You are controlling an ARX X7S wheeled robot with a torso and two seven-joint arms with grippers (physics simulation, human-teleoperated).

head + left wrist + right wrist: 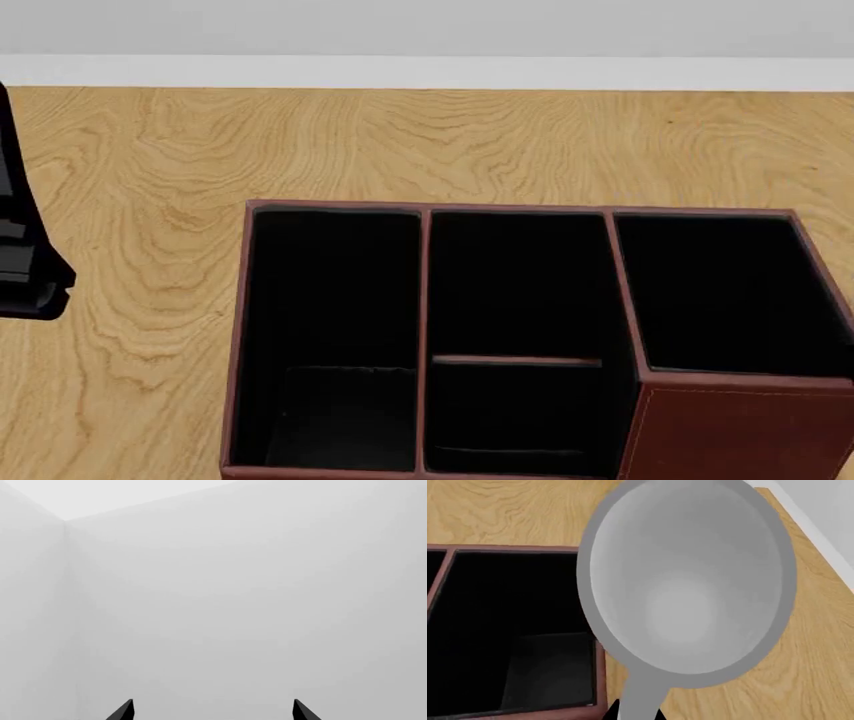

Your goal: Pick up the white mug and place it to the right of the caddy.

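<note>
The white mug (687,580) fills the right wrist view, seen from above into its hollow, hanging over the wooden table just beside the caddy (507,548). Its handle (639,700) runs down between the dark fingertips (612,712) of my right gripper (637,711), which is shut on it. In the head view the reddish-brown caddy (734,430) with its black compartments takes up the lower half; the mug and the right gripper are out of that view. My left gripper (213,707) is open, facing a blank grey wall with nothing between its tips.
The wooden table (400,140) stretches behind and left of the caddy to a white strip (427,70) along its far edge. A black part of my left arm (20,250) shows at the left edge. The table's edge (810,527) runs close beyond the mug.
</note>
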